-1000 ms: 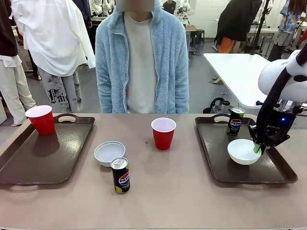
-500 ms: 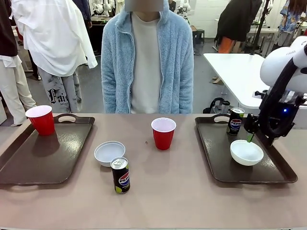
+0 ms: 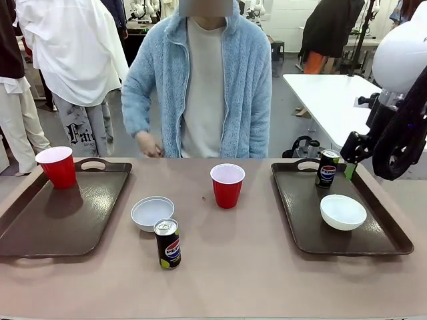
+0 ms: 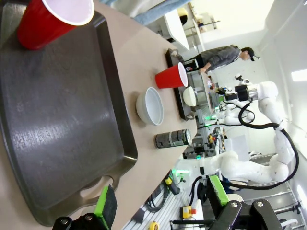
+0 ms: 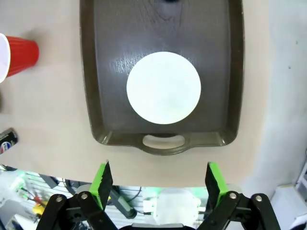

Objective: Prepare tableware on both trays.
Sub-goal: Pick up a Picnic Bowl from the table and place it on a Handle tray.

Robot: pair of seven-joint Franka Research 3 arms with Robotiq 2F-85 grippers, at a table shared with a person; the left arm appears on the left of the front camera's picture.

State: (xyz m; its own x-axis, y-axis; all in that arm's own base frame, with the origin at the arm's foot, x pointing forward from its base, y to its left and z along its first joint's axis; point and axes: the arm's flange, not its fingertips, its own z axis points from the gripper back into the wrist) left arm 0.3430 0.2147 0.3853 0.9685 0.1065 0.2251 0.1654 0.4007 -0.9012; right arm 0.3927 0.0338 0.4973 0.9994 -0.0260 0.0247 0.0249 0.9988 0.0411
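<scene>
At the desk's (image 3: pixel 267 280) left edge, the left tool (image 4: pixel 160 199) hangs released by the left tray (image 3: pixel 60 220), whose far corner holds a red cup (image 3: pixel 59 167). Mid-desk stand a bowl (image 3: pixel 152 213), a can (image 3: pixel 167 243) and a second cup (image 3: pixel 227 185). The right tool (image 5: pixel 158 172) hovers released above the right tray's (image 3: pixel 300 207) white bowl (image 5: pixel 163 87).

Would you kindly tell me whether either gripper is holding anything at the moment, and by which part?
Nothing is held. The right gripper is open above the bowl, which lies free on the tray; the left gripper is open and empty too.
</scene>
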